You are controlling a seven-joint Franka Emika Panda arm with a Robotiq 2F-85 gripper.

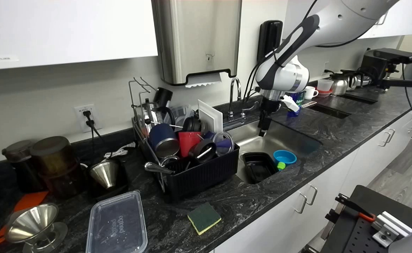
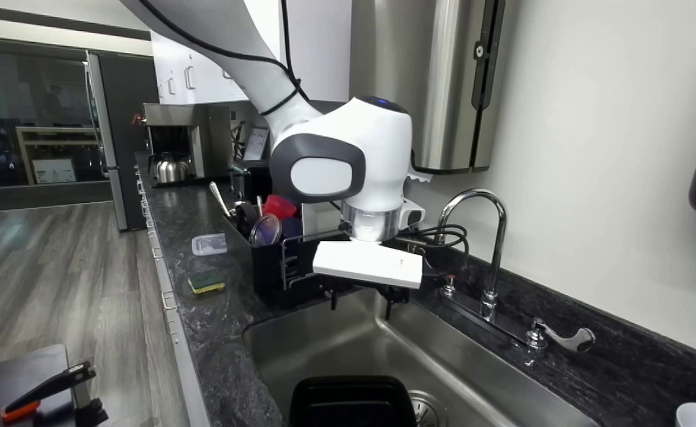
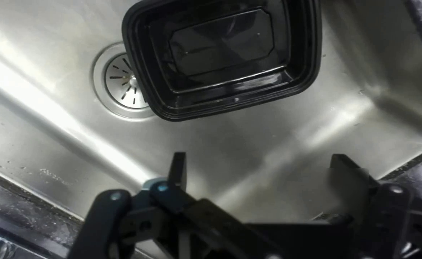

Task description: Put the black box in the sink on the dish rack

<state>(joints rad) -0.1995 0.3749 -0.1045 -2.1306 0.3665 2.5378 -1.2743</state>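
Pincer (image 3: 259, 157) spread wide | black box (image 3: 221, 46) glossy, shallow (corners rounded) | in sink (image 3: 225, 144)

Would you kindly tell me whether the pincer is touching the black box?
Apart. In the wrist view, a strip of bare sink shows between the open pincer and the black box.

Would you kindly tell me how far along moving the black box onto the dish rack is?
Looks done: positioning; the open gripper hangs over the sink. In hand: nothing; the black box lies there, partly covering the drain. Left: grasping, lifting and setting it on the dish rack.
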